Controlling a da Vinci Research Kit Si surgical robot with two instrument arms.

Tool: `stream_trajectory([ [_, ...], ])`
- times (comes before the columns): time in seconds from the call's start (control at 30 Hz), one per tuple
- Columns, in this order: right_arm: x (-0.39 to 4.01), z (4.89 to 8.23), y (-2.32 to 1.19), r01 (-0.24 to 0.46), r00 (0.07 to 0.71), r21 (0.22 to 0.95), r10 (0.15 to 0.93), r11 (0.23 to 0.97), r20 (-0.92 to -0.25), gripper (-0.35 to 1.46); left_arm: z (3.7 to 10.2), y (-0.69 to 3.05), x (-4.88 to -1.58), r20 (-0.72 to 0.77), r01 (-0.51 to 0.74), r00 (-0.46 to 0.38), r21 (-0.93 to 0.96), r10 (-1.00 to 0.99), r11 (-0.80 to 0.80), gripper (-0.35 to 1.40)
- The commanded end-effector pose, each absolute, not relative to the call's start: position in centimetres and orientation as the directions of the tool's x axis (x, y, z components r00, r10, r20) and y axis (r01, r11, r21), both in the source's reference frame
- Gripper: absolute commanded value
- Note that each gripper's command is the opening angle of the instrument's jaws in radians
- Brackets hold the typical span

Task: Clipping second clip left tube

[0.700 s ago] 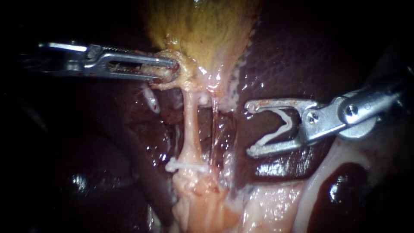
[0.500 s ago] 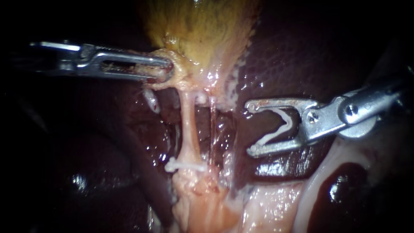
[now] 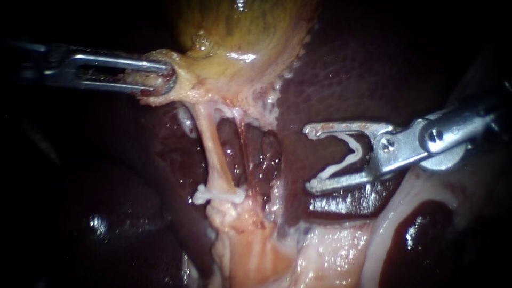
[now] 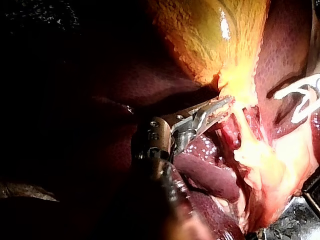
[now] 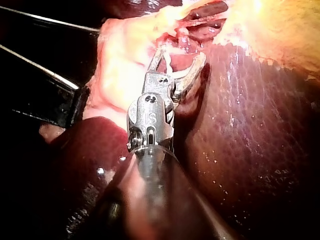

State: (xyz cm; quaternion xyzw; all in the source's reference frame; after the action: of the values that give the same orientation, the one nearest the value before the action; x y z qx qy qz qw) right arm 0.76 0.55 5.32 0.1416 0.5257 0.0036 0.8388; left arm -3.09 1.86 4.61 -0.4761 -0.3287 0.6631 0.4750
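My left instrument comes in from the left, its jaws shut on the pale tissue at the neck of the yellow gallbladder, pulling it leftward. From there the left tube runs down, slanted and taut, and a white clip crosses its lower end. My right instrument stands to the right of the tube, apart from it, over the liver. Its jaws stand wide and hold a V-shaped white clip between them. The right wrist view shows the same jaws and clip ahead of pale tissue.
Dark liver lobes show through the gap behind the tube. Pale fatty tissue lies below the right instrument, beside a dark pool. In the right wrist view a dark bar lies beside the tissue.
My left instrument has pulled the gallbladder neck left and slightly up. The tube now slants and is stretched, and the gap behind it is wider. My right instrument has stayed still.
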Motion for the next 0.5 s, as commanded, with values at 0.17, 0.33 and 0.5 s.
stream_trajectory([
  [0.17,0.97,5.17,0.46,0.117,0.445,0.335,0.252,0.935,-0.859,0.48,4.64,1.86,-3.11,-0.321,-0.319,-0.095,-0.887,0.942,-0.334,-0.35],
  [0.33,1.25,5.13,0.37,0.088,0.434,0.399,0.326,0.913,-0.840,0.48,4.65,1.86,-3.13,-0.321,-0.320,-0.095,-0.887,0.942,-0.334,-0.35],
  [0.5,1.48,5.21,0.26,0.074,0.433,0.452,0.379,0.889,-0.817,0.48,4.65,1.86,-3.13,-0.321,-0.320,-0.095,-0.886,0.942,-0.334,-0.35],
])
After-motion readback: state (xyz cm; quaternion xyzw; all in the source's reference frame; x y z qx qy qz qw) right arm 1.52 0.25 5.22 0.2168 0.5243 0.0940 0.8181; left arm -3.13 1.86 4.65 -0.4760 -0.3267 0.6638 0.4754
